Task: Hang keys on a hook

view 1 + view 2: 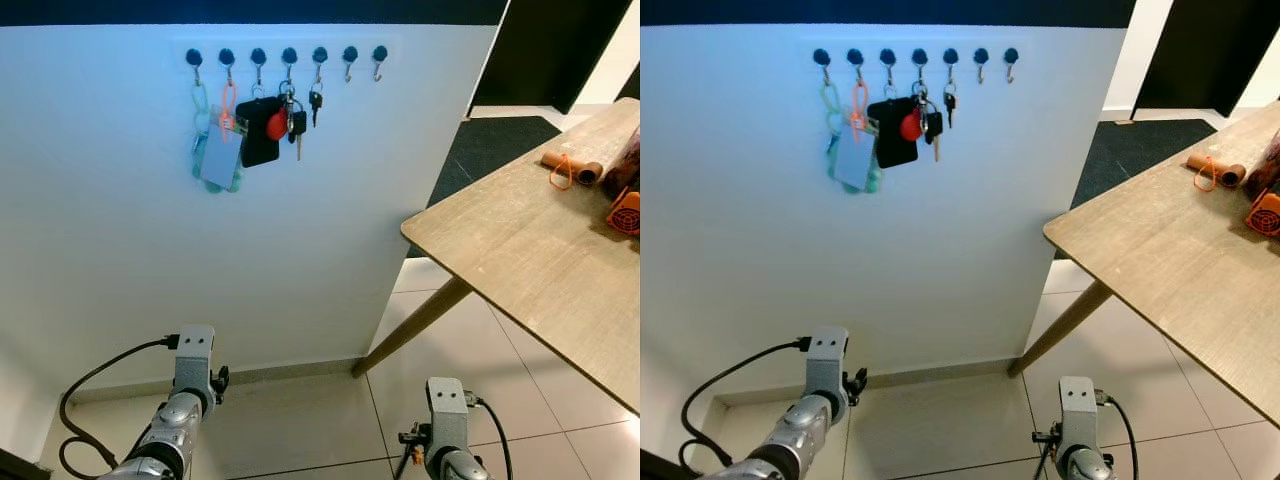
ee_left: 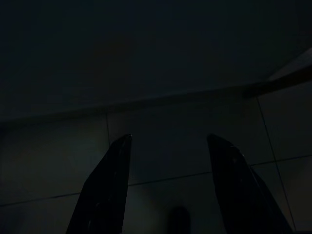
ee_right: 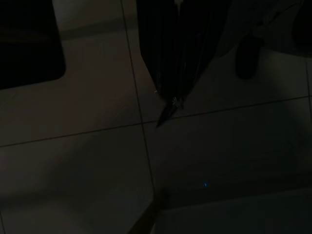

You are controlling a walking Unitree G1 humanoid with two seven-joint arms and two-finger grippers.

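Keys [image 1: 291, 112] hanging on hook row [image 1: 288, 56], far wall. Left gripper [image 2: 168, 185] hanging low, fingers apart. Right gripper [image 3: 170, 105] hanging low, fingers together.

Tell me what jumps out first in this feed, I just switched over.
A row of hooks high on the white wall draws the eye, the left ones crowded with keys, a black fob and a teal bundle; the two rightmost hang bare. At right a wooden table carries orange items.
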